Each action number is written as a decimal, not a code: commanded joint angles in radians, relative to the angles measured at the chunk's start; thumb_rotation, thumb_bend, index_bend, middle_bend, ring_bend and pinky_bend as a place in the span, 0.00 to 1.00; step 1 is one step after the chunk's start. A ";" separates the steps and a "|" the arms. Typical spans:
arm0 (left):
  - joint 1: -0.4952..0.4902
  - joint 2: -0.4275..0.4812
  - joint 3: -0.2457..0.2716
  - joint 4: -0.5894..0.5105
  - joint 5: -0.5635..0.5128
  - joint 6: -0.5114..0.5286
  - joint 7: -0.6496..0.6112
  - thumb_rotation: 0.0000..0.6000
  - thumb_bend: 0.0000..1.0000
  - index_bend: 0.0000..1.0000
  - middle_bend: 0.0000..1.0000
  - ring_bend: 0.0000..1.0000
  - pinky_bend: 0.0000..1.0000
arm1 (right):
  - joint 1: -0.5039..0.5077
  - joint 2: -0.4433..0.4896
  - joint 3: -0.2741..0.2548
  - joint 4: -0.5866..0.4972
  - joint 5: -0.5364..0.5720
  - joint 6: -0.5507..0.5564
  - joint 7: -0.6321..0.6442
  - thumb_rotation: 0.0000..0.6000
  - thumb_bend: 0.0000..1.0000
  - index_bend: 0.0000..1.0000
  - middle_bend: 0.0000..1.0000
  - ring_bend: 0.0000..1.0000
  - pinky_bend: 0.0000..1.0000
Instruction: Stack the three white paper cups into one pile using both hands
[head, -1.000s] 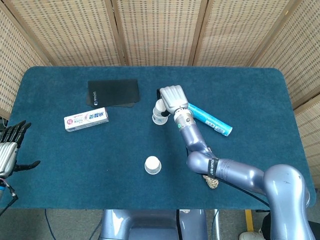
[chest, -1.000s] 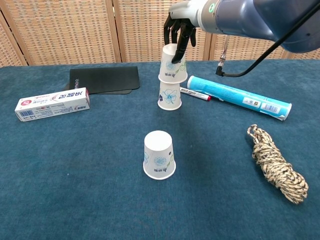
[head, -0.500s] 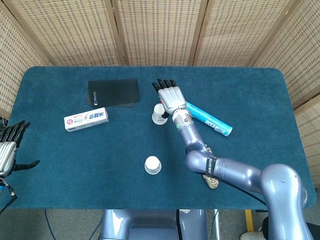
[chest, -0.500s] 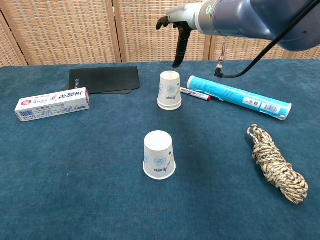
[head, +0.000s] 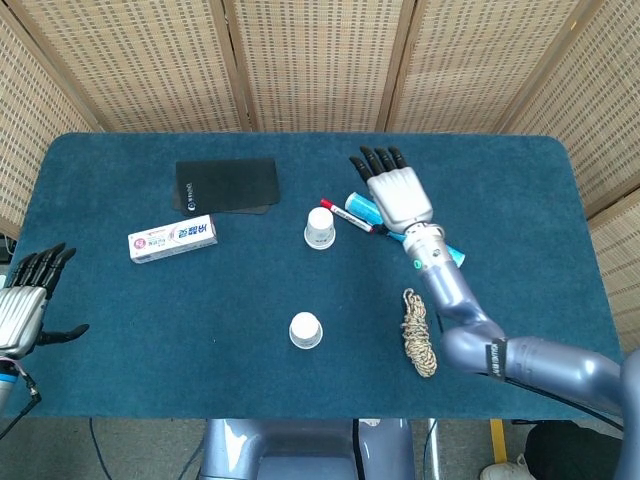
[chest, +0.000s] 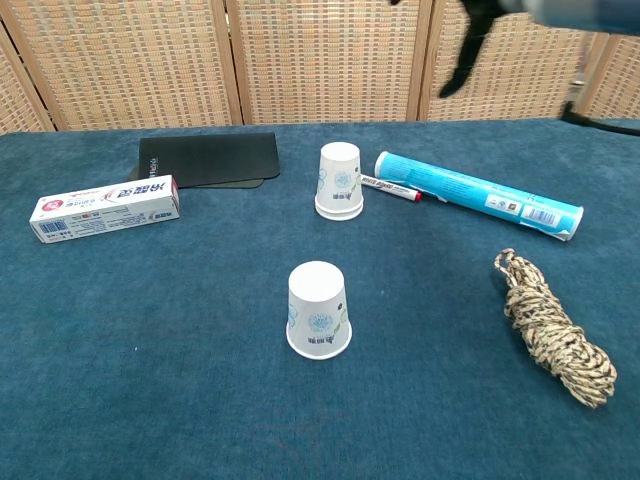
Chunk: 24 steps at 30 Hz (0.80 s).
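On the surface (chest: 120, 400), the far cup (chest: 339, 180) stands behind the near cup (chest: 319, 310). A marker (chest: 390, 189) and a tube (chest: 478, 195) lie right of the far cup; a rope (chest: 552, 327) lies before the tube. The mat (chest: 208, 159) and toothpaste box (chest: 105, 208) lie left.

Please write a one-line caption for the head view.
Right hand open above the blue tube; two-cup stack and single cup stand apart.

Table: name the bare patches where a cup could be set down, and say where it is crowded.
Free: the front-left cloth between the toothpaste box and the near cup, and the gap between that cup and the rope. Crowded: around the far cup stack, with the marker, blue tube and black pad close.
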 joint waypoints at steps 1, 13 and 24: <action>-0.002 -0.020 0.012 0.001 0.031 0.012 0.017 1.00 0.00 0.00 0.00 0.00 0.00 | -0.239 0.103 -0.162 0.030 -0.374 0.171 0.261 1.00 0.00 0.05 0.00 0.00 0.00; -0.146 -0.071 0.038 -0.103 0.153 -0.168 0.054 1.00 0.00 0.00 0.00 0.00 0.00 | -0.624 0.134 -0.334 0.045 -0.606 0.507 0.519 1.00 0.00 0.00 0.00 0.00 0.00; -0.399 -0.186 -0.057 -0.134 0.113 -0.449 0.257 1.00 0.01 0.00 0.00 0.00 0.00 | -0.773 0.162 -0.350 -0.055 -0.642 0.622 0.490 1.00 0.00 0.02 0.00 0.00 0.00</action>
